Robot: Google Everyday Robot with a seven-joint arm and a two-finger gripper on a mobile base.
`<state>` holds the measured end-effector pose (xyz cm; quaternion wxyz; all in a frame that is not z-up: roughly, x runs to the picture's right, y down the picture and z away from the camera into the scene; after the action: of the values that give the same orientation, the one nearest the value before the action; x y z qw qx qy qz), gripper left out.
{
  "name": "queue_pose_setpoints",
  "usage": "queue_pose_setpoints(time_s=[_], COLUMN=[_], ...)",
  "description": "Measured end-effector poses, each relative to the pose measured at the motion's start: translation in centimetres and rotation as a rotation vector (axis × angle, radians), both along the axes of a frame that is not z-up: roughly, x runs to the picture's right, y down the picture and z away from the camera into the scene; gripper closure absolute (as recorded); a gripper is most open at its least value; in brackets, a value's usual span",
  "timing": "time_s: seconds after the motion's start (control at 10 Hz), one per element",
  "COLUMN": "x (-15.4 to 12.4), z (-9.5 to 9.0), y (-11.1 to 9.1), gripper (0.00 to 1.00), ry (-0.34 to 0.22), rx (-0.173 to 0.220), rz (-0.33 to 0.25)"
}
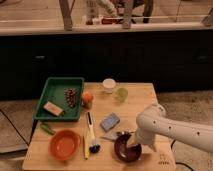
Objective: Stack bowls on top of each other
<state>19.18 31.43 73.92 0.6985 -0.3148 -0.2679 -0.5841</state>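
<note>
White, smooth arm [175,131] ends in the pincer [133,145], its grip impossible to tell, touching the near rim of the glossy round maroon bowl [121,151]. Well to its left on the wooden surface [145,100] sits the orange bowl [64,144].

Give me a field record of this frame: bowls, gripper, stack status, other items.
orange bowl: front left of the table, sitting alone
maroon bowl: front right, gripper at it
gripper: down at the maroon bowl's right side, arm reaching in from the right
stack status: not stacked; bowls apart, brush lying between them
other items: green tray back left, white cup and green cup at the back, blue sponge mid-table
</note>
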Motion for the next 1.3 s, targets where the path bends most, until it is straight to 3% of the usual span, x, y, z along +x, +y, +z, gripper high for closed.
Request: queue_pose_setpoints(time_s=[0.1,0.7,1.3], x=[-0.15,-0.46,-0.09], z=[-0.01,0.46,0.60], y=[0.20,0.58,0.94], gripper=[0.20,0.23,0.80], ry=[-0.012,-0.026,-0.036], rx=[-0.034,-0.078,-0.099], rz=[-0.004,-0.028,-0.023])
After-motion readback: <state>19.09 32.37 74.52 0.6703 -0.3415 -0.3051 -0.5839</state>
